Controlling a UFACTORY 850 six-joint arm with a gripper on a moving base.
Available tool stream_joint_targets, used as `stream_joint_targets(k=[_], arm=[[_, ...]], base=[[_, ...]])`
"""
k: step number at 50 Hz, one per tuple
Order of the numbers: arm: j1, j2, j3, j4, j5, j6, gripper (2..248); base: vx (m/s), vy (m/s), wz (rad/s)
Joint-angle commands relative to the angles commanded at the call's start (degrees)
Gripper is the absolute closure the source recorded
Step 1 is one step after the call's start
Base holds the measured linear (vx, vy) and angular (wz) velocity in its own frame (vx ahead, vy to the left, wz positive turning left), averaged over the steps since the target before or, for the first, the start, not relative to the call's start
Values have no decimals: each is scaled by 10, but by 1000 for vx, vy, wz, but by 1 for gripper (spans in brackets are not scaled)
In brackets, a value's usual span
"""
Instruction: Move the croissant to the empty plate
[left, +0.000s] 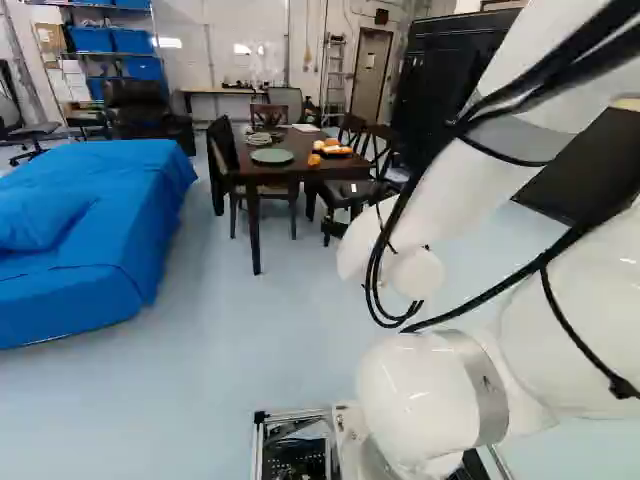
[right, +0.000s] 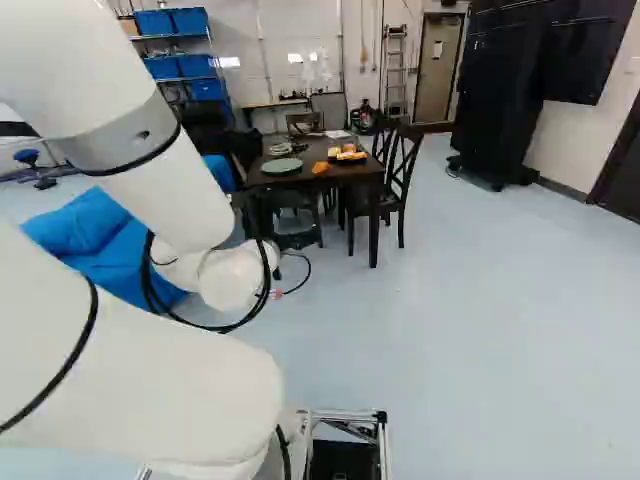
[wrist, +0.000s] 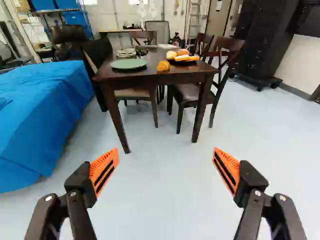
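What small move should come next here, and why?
Probably roll the base slightly toward the table: the tool is open and holds nothing, while the green plate and what looks like the croissant lie well ahead of it.

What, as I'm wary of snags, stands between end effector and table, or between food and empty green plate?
Nothing visible stands between the open end effector and the table. The croissant is hard to tell: if on the dark plate, the orange piece lies roughly between it and the green plate; if that piece, nothing visible.
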Motion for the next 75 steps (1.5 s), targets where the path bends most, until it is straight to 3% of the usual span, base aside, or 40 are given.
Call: stream_joint_targets(k=[75], arm=[[0, 0, 0, 0, 0, 0, 3]], base=[[0, 0, 0]])
